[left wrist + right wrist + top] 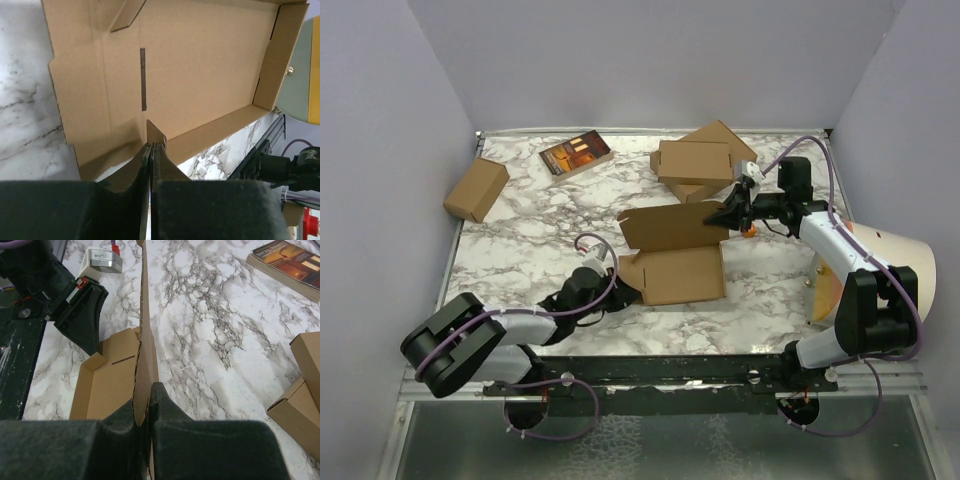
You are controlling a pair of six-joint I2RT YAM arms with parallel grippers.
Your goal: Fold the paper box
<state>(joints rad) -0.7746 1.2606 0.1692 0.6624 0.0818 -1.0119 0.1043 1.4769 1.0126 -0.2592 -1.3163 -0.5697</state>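
The paper box [672,270] lies mid-table as a shallow brown cardboard tray, its lid panel [670,226] raised along the far side. My left gripper [626,291] reaches in low from the left and is shut on a small upright flap [156,133] at the tray's near-left corner. The tray floor [200,65] with its dark slit fills the left wrist view. My right gripper [731,216] is shut on the right edge of the raised lid. In the right wrist view that thin lid edge [147,340] runs straight up from between my right gripper's [146,397] fingers.
Two ready-folded brown boxes [695,165] are stacked at the back, right behind the lid. A small carton [476,189] sits at the far left edge. A book [575,154] lies at the back. A white and orange cone-shaped thing [880,255] stands at the right edge.
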